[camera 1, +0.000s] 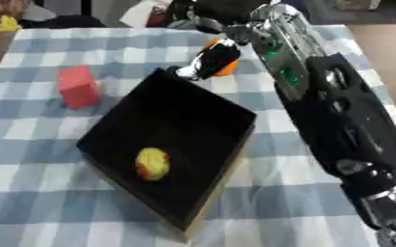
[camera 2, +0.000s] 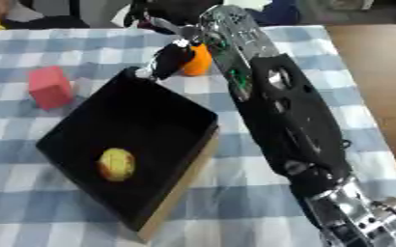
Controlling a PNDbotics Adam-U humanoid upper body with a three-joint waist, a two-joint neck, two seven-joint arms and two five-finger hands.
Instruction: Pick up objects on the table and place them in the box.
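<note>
tablecloth (camera 1: 32, 202): woven cloth, blue and white check, matt
box (camera 1: 180, 120): matt black inside, pale board edge shown
red block (camera 1: 78, 87): matt, smooth faces
yellow ball (camera 1: 152, 163): dull, slightly mottled
right arm (camera 2: 277, 111): glossy black shell, polished silver metal

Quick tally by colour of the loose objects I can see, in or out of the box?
Red block, on the cloth: 1
Orange object, at the right hand: 1
Yellow-red ball, in the box: 1
Total: 3
</note>
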